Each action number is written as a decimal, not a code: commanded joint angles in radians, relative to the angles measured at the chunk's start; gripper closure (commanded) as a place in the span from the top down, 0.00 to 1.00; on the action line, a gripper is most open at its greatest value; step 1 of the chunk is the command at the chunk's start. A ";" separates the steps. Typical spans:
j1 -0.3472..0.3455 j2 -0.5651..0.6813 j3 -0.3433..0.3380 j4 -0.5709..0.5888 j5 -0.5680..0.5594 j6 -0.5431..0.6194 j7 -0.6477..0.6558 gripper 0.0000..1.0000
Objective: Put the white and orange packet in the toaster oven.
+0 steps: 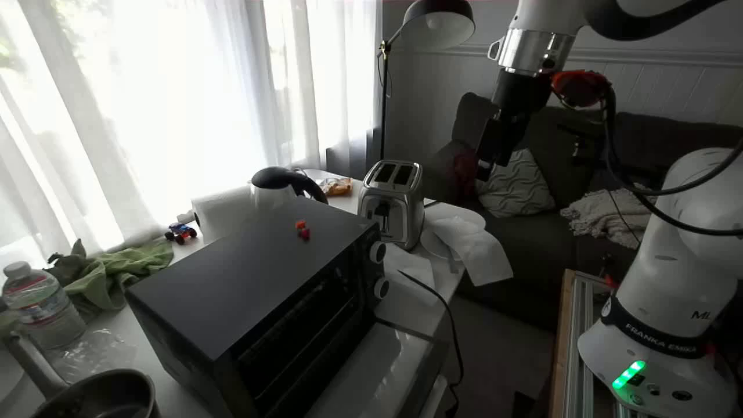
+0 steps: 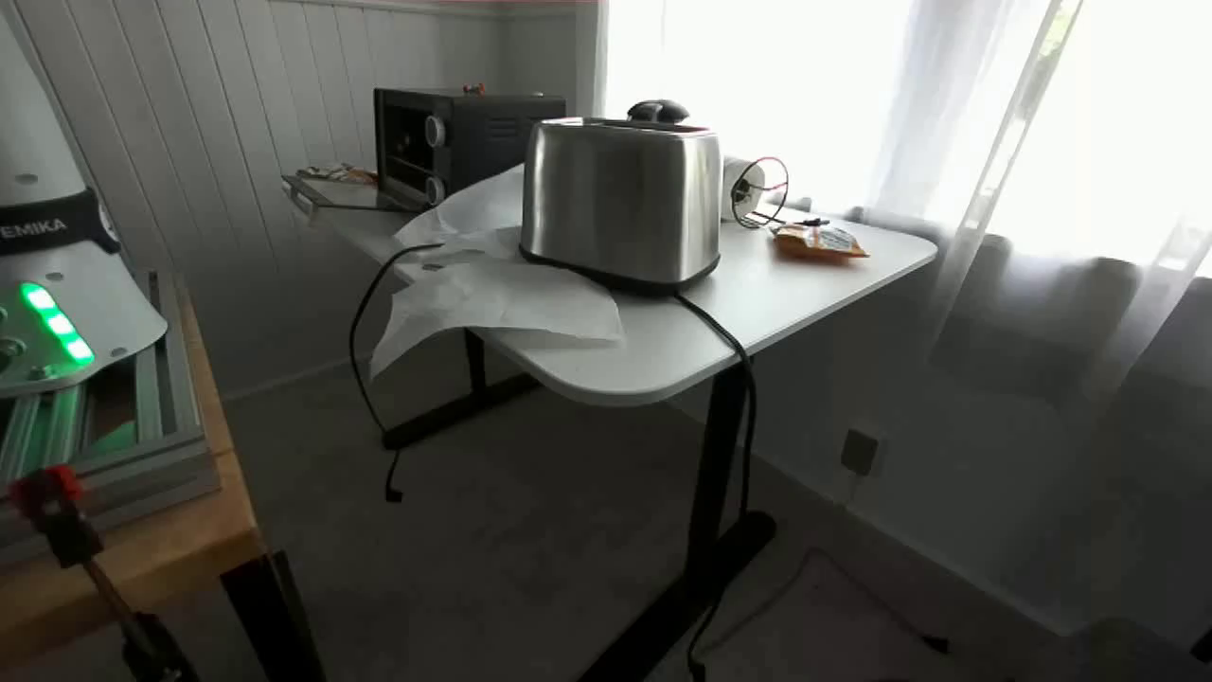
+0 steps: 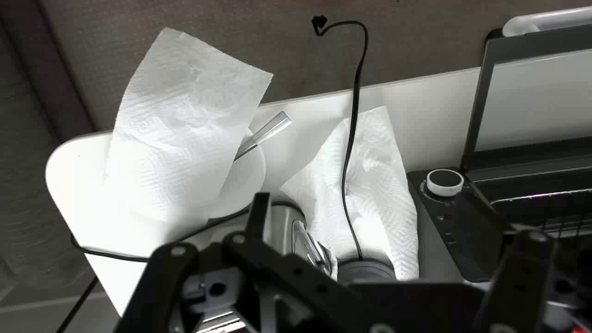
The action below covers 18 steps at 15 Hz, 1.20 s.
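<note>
Worktop (image 2: pixel 781 292) carries the toaster oven (image 1: pixel 252 273), standing open, and the silver two-slot toaster (image 2: pixel 620 204). Higher than both hangs the tool (image 1: pixel 494 165), jaws spread wide. Well apart from it, lower, near the two-slot toaster, the white and orange packet (image 2: pixel 819 242) lies on the worktop.

On the white rounded-corner table (image 2: pixel 653 365), in an exterior view, you have: silver metal slot toaster (image 2: pixel 620 204), in front; black box-shaped toaster oven (image 2: pixel 502 137), behind it to the left; soft orange-and-white packet (image 2: pixel 819 242), right of the slot toaster, apart. On the oven's top: small red object (image 1: pixel 304 233). In your wrist view: creased white paper sheet (image 3: pixel 370 166), between slot toaster and oven; second white paper sheet (image 3: pixel 180 125), partly over a round white plate (image 3: pixel 245 185).
</note>
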 commanded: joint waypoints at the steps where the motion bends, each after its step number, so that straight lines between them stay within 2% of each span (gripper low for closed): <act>1: -0.008 0.001 0.006 0.003 0.006 -0.003 -0.006 1.00; 16: -0.008 0.001 0.006 0.003 0.006 -0.003 -0.006 1.00; 18: 0.055 0.021 0.022 0.006 0.040 0.049 -0.043 1.00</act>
